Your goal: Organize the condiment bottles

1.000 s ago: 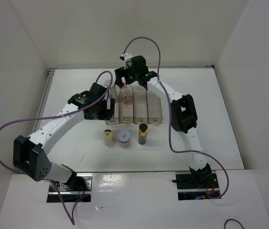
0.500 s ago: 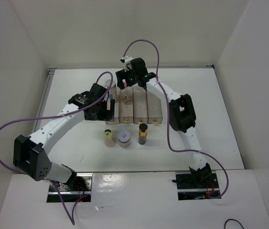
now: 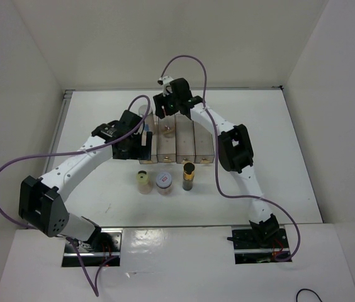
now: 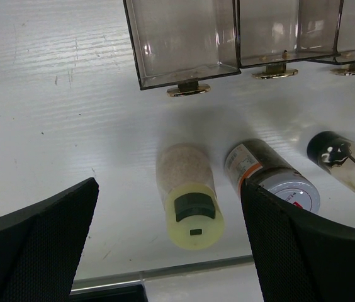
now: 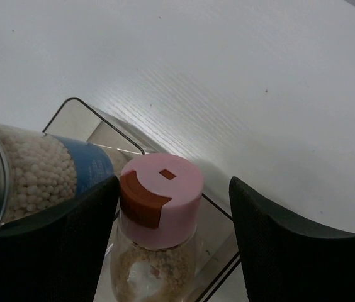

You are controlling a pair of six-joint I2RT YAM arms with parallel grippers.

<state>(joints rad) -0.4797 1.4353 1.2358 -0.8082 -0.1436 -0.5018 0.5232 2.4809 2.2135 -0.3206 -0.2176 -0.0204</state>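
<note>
Right gripper (image 5: 172,189) moved down, spread astride pink-capped bottle (image 5: 162,207); left gripper (image 4: 168,185) gapes near three standing bottles (image 3: 163,181); two in rack (image 3: 204,148).

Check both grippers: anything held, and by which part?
Nothing is held. The right gripper straddles the pink-capped bottle at its cap, with a gap at one finger, so no grip yet. The left gripper is open and empty.
</note>
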